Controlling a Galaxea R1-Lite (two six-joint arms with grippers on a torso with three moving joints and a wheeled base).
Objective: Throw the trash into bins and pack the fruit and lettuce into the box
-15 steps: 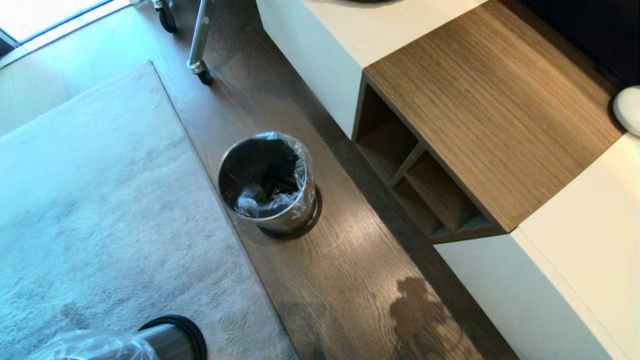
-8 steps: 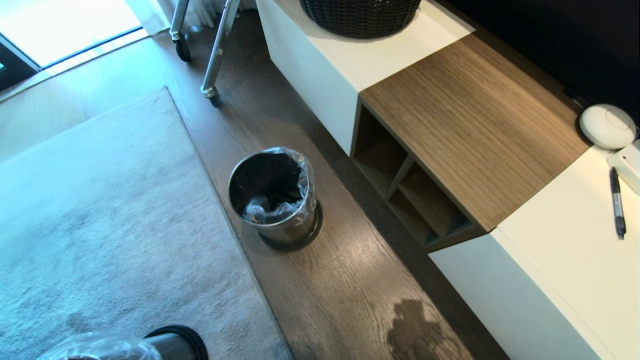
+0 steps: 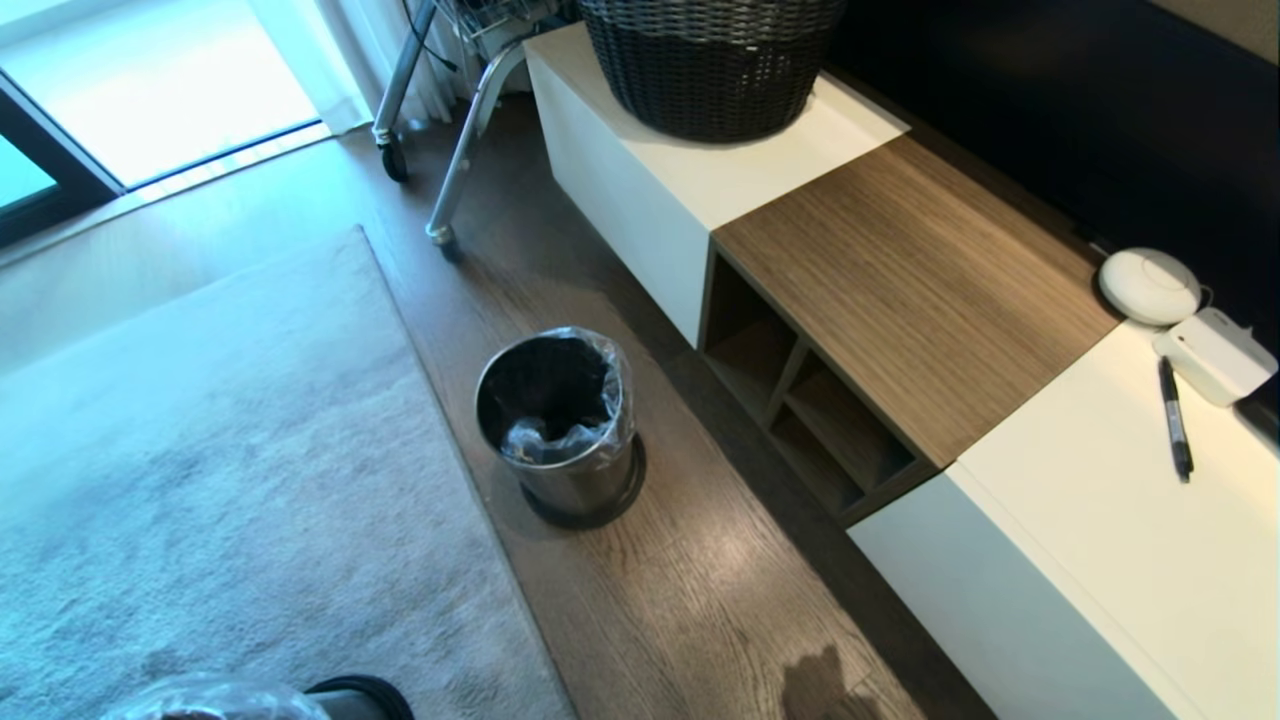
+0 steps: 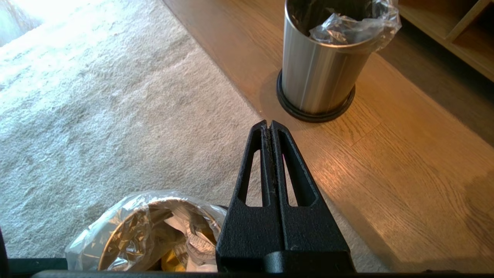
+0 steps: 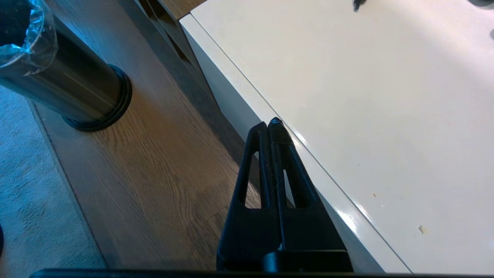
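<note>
One brushed-steel bin (image 3: 560, 430) with a clear liner stands on the wood floor between the rug and the low cabinet; it also shows as the bin (image 4: 320, 73) and the bin (image 5: 69, 88) in the wrist views. A second bin (image 3: 250, 700) sits at the rug's near edge, and in the left wrist view this bin (image 4: 127, 227) holds crumpled trash, with a yellow wrapper (image 4: 171, 264) showing. My left gripper (image 4: 269, 122) is shut and empty beside that near bin. My right gripper (image 5: 270, 123) is shut and empty by the white cabinet's edge. The fruit, lettuce and box are out of view.
A dark woven basket (image 3: 710, 60) stands on the white cabinet (image 3: 1100, 560). A wooden shelf top (image 3: 900, 280) with open cubbies lies between. A round white device (image 3: 1148, 285), a white block (image 3: 1215, 355) and a pen (image 3: 1175, 420) lie at the right. A wheeled stand (image 3: 440, 200) is behind the rug (image 3: 200, 450).
The whole head view has slid downward as the camera tilted up, bringing the basket, the pen and the white devices into sight. No object or gripper has moved.
</note>
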